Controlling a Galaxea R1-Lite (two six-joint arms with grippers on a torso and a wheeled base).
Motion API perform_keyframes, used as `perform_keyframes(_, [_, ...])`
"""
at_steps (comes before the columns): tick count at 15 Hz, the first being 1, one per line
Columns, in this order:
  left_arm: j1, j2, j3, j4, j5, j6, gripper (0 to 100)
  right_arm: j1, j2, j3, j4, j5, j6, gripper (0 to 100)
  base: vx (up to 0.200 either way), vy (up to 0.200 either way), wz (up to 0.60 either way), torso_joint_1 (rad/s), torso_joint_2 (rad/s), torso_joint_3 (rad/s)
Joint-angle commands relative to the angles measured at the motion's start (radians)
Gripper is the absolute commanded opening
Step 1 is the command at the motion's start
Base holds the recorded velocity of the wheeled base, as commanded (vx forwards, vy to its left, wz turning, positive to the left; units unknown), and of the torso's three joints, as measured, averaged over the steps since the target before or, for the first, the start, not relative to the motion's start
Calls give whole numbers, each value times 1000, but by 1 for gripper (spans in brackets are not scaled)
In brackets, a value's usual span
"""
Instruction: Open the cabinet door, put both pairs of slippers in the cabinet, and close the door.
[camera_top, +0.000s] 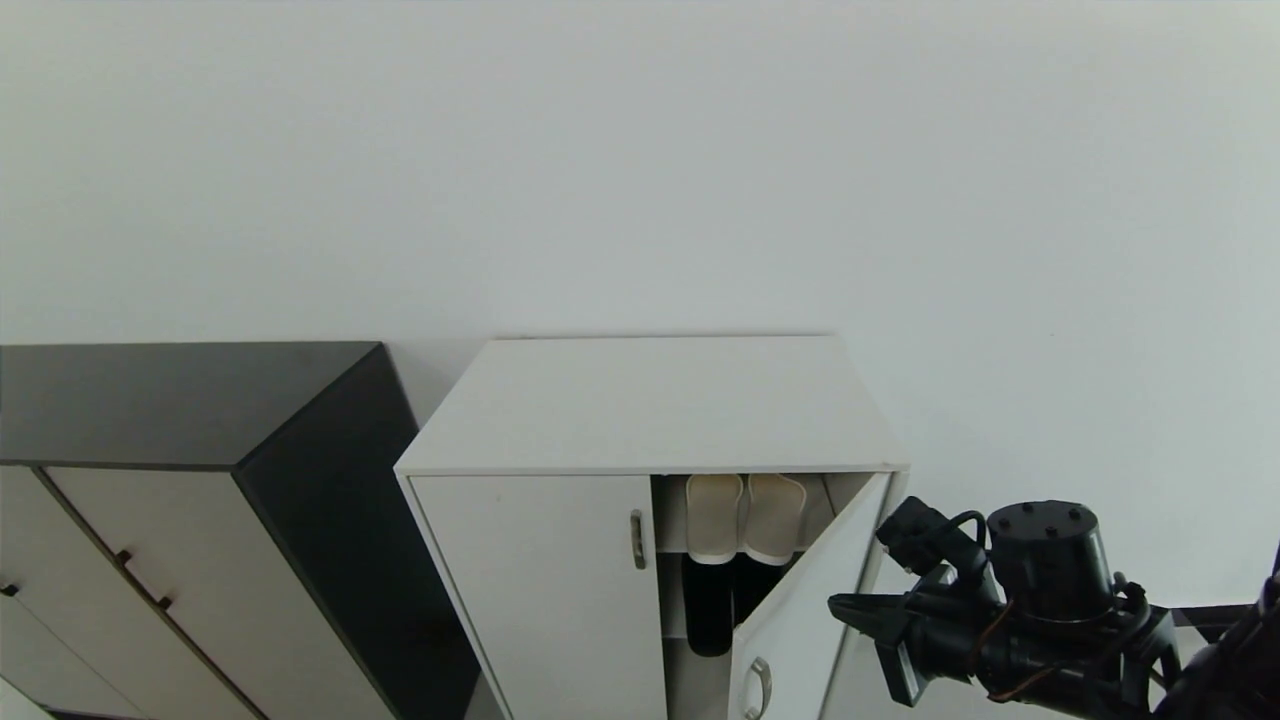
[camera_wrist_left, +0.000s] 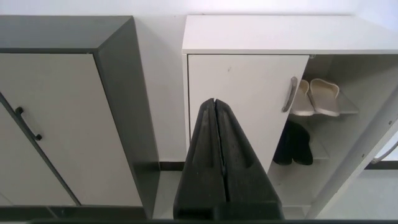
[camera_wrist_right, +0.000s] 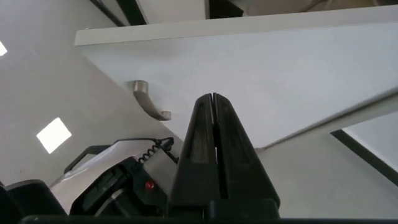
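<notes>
No readable text, no labels, no numbers, no signs, white cabinet (camera_top: 650, 405) unmarked, dark cabinet (camera_top: 180, 400) unmarked

**Three cameras around one white cabinet**

The head camera looks forward and down from above, at middling range. Bare wall (camera_top: 640, 150) takes the upper half of its frame, the white cabinet (camera_top: 650, 400) sits at lower centre, and a dark cabinet (camera_top: 330, 500) sits at lower left.

The left wrist camera is lower and farther back, and faces both cabinet fronts squarely along the left gripper (camera_wrist_left: 214, 106). It shares with the head view the cabinet top, the closed left door (camera_top: 540, 590) and the pale slippers (camera_top: 745, 520) on the shelf.

The right wrist camera is very near. It looks along the right gripper (camera_wrist_right: 213, 99) at the outer face of the open right door (camera_wrist_right: 261, 68) and its handle (camera_wrist_right: 149, 102). The head view shows that door right of lower centre.
</notes>
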Motion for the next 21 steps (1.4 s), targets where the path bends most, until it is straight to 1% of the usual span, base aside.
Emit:
perform_keyframes(1, [0, 1, 0, -1, 0, 0, 0, 3, 51, -26, -17, -1, 1, 0, 0, 0, 0, 0, 0, 0])
perform_keyframes(5, [0, 1, 0, -1, 0, 0, 0, 1, 125, -106, -29, -4, 4, 0, 0, 0, 0, 0, 0, 0])
perform_keyframes(10, [0, 1, 0, -1, -2, 1, 0, -12, 177, -175, -29, -6, 5, 0, 0, 0, 0, 0, 0, 0])
perform_keyframes(15, [0, 1, 0, -1, -3, 1, 0, -28, 237, -298, -26, -6, 45, 0, 0, 0, 0, 0, 0, 0])
perform_keyframes(21, [0, 1, 0, 1, -3, 1, 0, -49, 283, -359, -25, -6, 70, 0, 0, 0, 0, 0, 0, 0])
